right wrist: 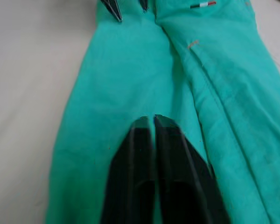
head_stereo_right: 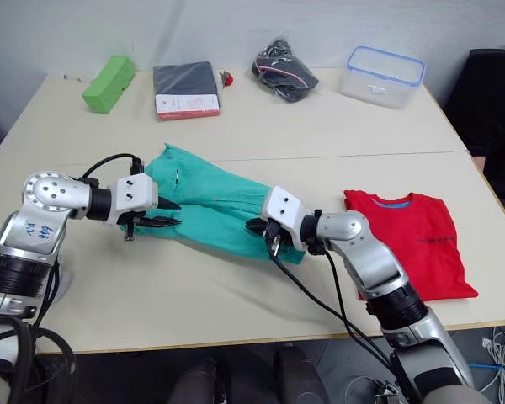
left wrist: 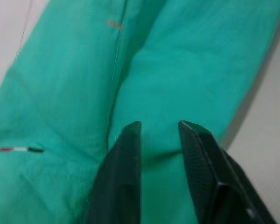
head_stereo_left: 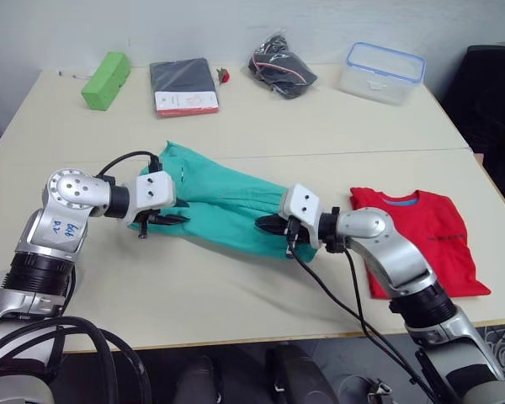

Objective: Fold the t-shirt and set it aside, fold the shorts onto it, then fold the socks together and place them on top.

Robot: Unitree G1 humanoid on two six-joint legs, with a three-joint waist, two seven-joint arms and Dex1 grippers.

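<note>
Teal-green shorts (head_stereo_left: 223,206) lie stretched across the middle of the pale table (head_stereo_left: 261,278), and we work them from both ends. Our left gripper (left wrist: 158,135) sits on the shorts' left end with its two black fingers (left wrist: 123,177) parted by a narrow gap, a ridge of the green cloth rising between them; whether they truly pinch it we cannot tell. Our right gripper (right wrist: 153,122) is at the shorts' right end, its fingers (right wrist: 133,172) pressed nearly together with only a thin slit between them, held above the table; whether any cloth is caught in that slit is hidden. The red t-shirt (head_stereo_left: 425,236) lies folded just beside the shorts, toward our right, near the table's edge. Along the far side stands a clear plastic container (head_stereo_left: 381,71) with a blue-rimmed lid, its contents impossible to make out, and beside it a dark bundle in a clear bag (head_stereo_left: 282,66), a dark packaged garment (head_stereo_left: 183,86) and a green block (head_stereo_left: 106,80).
</note>
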